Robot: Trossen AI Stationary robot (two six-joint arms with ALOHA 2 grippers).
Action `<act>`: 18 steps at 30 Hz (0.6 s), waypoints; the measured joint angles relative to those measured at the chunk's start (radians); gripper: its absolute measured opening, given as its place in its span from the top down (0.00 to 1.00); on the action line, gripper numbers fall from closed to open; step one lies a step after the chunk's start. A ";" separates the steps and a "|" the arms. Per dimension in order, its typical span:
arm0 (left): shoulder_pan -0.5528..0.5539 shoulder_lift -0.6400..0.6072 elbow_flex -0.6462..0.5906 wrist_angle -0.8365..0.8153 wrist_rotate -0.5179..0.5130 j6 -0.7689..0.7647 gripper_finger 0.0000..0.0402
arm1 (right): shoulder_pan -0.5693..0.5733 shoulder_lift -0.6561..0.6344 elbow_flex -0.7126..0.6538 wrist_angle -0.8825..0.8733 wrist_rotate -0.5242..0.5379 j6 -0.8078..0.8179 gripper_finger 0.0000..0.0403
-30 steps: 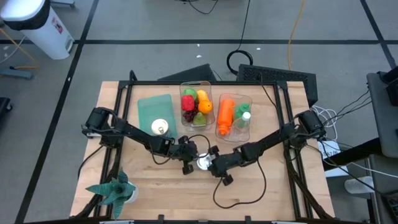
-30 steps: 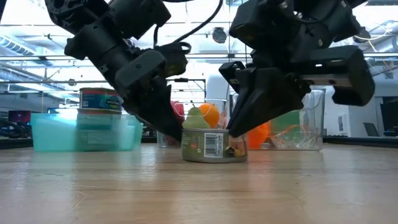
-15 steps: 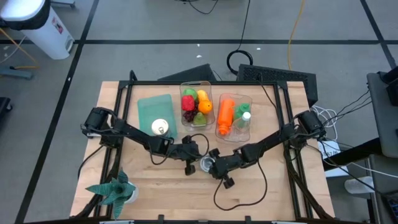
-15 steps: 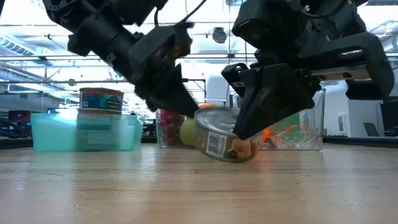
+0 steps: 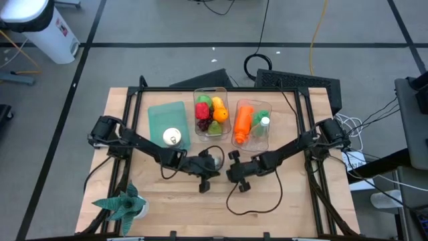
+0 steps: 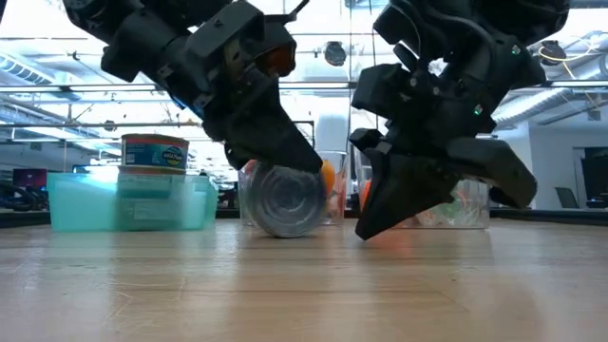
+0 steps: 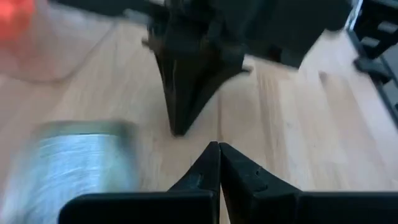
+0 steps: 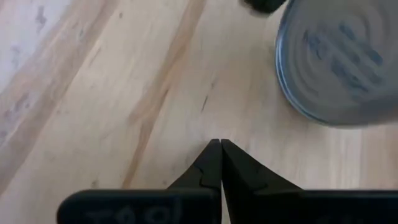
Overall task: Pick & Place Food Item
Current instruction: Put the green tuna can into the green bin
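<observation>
Where we look straight down, both grippers meet at mid-table, the left gripper (image 5: 215,163) just beside the right gripper (image 5: 232,167). Level with the table, we see the tin can (image 6: 284,199) tipped on its side on the wood under the left arm. Through each wrist camera we find the fingers pressed together on nothing, the can lying just beside them.

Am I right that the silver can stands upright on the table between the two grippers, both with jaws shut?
Not quite: the low view shows the can tipped on its side, round end towards the camera. It is on the table between the left gripper and right gripper, jaws shut.
</observation>
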 joint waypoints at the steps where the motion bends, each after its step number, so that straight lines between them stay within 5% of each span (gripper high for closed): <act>1: 0.002 0.001 -0.001 -0.006 0.000 0.000 0.98 | 0.000 0.000 -0.004 0.015 -0.005 -0.003 1.00; 18: -0.024 -0.061 -0.001 -0.013 -0.014 0.042 0.98 | 0.004 -0.001 -0.006 0.027 -0.015 -0.008 1.00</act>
